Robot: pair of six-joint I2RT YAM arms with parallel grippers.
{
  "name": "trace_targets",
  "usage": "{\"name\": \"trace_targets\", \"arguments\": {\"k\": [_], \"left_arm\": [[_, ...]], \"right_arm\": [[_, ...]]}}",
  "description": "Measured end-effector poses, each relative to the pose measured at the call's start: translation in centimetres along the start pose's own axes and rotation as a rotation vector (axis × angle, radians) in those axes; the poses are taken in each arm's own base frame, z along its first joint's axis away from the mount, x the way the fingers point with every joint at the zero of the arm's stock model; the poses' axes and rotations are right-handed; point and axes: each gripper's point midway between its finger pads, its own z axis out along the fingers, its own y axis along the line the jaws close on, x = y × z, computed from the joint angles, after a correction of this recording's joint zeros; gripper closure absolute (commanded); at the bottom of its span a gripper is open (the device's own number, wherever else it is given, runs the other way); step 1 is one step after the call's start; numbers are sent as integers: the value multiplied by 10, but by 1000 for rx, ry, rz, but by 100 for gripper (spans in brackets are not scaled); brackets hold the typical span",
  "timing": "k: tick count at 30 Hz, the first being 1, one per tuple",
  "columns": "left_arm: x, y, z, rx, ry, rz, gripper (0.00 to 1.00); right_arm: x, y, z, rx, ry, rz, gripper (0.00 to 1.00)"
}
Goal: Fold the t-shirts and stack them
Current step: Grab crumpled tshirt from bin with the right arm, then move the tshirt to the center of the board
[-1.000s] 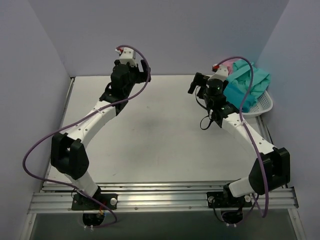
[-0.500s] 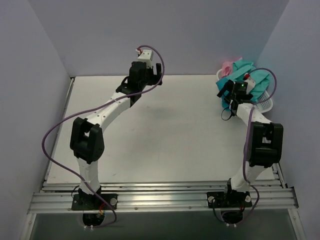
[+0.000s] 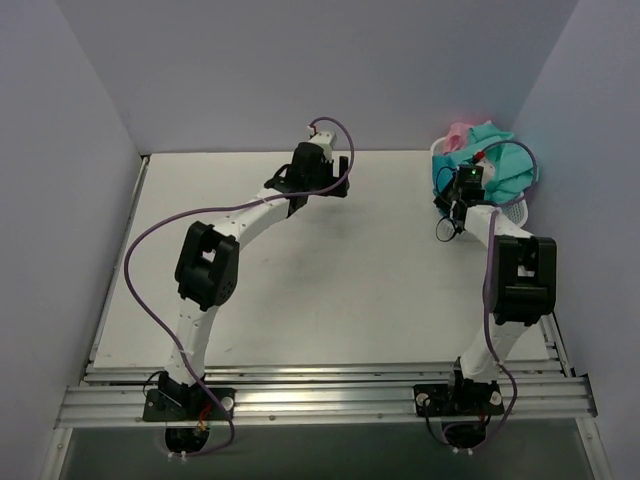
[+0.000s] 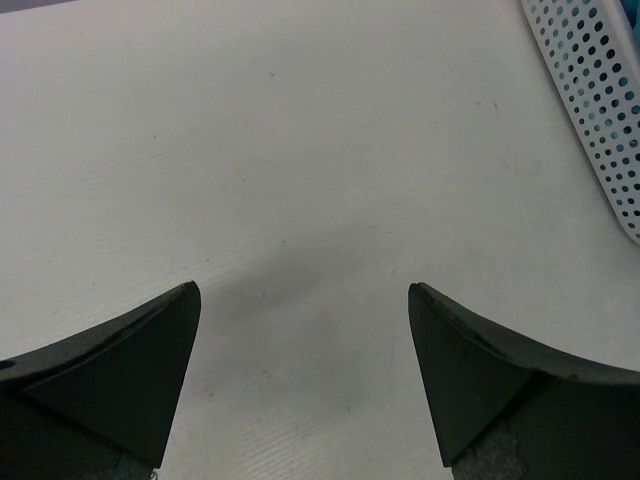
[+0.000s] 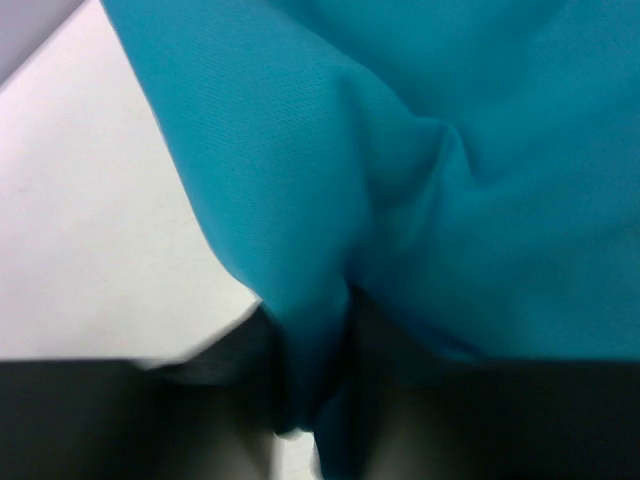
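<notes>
Right claw (image 5: 310,400) pinches the teal t-shirt (image 5: 420,200) at the table's far right corner. Left claw (image 4: 302,290) gapes over the table (image 4: 200,120).

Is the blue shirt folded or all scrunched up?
Scrunched up. The teal-blue t-shirt lies bunched in the white basket, and the right wrist view shows a crumpled fold of it pinched in the right tool.

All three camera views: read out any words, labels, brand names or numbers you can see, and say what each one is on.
No readable text in any view.
Deep teal-blue cloth t-shirt: plain, no print or tag showing.
White perforated plastic basket: holes only, no label.
White table top: no writing.
Black-and-white left arm and right arm: any marking is too small to read.
</notes>
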Motion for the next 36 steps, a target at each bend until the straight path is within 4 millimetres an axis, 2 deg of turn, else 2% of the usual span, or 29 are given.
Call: {"name": "trace_targets", "arguments": {"k": [4, 11, 15, 18, 20, 21, 23, 25, 27, 29, 30, 31, 32, 33, 34, 36], "left_arm": [[-1, 0, 0, 1, -5, -4, 6], [-2, 0, 1, 3, -13, -7, 6], [3, 1, 1, 0, -6, -8, 6], [7, 4, -3, -7, -1, -8, 6], [7, 5, -8, -12, -9, -8, 6], [4, 5, -11, -14, -18, -8, 6], [-1, 6, -20, -19, -38, -9, 6], [-12, 6, -32, -28, -68, -9, 6], [-26, 8, -49, -49, -103, -10, 6], [-44, 12, -70, -74, -150, -14, 6], [-55, 15, -84, -88, -180, -18, 6], [-65, 20, -97, -108, -208, -23, 6], [-77, 28, -112, -138, -242, -35, 6], [-84, 51, -128, -220, -266, -42, 6], [-93, 79, -145, -285, -292, -65, 6], [-109, 126, -179, -411, -360, -119, 6]], "right_arm": [[-11, 12, 4, -49, -19, 29, 100], [-10, 13, 6, -28, -32, 25, 100], [-7, 14, -5, 33, -41, -9, 100], [-15, 31, -25, 56, -65, -57, 100], [-34, 58, -41, 45, -114, -93, 100], [-44, 78, -51, 22, -143, -113, 100], [-64, 128, -76, -45, -206, -148, 100], [-76, 184, -110, -143, -264, -170, 100], [-75, 236, -146, -250, -305, -186, 100], [-54, 282, -178, -356, -308, -213, 100], [-40, 302, -188, -398, -298, -228, 92], [-20, 321, -194, -437, -279, -248, 56], [2, 336, -194, -453, -257, -277, 36], [18, 338, -185, -412, -247, -310, 10], [38, 343, -176, -410, -213, -322, 0], [82, 343, -141, -372, -144, -373, 0]]}}
